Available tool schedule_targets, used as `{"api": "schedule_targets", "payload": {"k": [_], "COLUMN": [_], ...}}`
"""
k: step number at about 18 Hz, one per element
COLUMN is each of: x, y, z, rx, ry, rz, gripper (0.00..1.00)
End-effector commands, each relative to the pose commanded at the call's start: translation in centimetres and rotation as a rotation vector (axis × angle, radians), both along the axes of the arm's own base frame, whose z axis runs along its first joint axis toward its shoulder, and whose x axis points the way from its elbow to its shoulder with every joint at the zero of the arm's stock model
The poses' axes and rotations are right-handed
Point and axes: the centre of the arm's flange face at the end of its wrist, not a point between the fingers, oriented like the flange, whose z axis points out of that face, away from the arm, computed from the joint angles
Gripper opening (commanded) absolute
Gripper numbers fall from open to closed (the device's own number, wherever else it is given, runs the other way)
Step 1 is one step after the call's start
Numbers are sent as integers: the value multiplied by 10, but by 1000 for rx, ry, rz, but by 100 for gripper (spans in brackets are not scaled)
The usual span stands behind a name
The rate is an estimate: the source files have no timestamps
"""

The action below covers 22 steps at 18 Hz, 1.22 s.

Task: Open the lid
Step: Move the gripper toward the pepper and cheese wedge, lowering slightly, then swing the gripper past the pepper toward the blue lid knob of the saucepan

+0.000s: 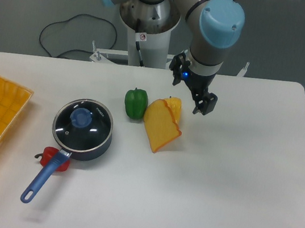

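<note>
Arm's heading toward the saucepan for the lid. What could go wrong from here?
1. The green pepper and the cheese wedge lie between the end effector and the lid; a low sweep could knock them.
2. The lid's blue knob is small, so an off-centre grasp may slip.
3. The red item under the pan handle could let the saucepan shift.

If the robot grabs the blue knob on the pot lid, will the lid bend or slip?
The lid looks like glass with a metal rim, so probably stiff, not bendy, and breakable if dropped. Its blue knob is small and rounded, so it might slip in the gripper. Once lifted and set down, it would likely lie flat rather than roll.
</note>
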Motion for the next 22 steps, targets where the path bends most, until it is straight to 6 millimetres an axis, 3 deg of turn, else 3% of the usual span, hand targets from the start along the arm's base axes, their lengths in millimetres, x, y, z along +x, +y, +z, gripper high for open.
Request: {"api": "schedule_targets", "payload": {"k": [9, 16, 22], "x": [2, 8, 25], "y": [6, 31, 55], "z": [0, -3, -6], "rx": [-6, 20, 42], "ry": [0, 34, 72], "rz": [49, 14, 46], "gripper": [100, 100, 100]}}
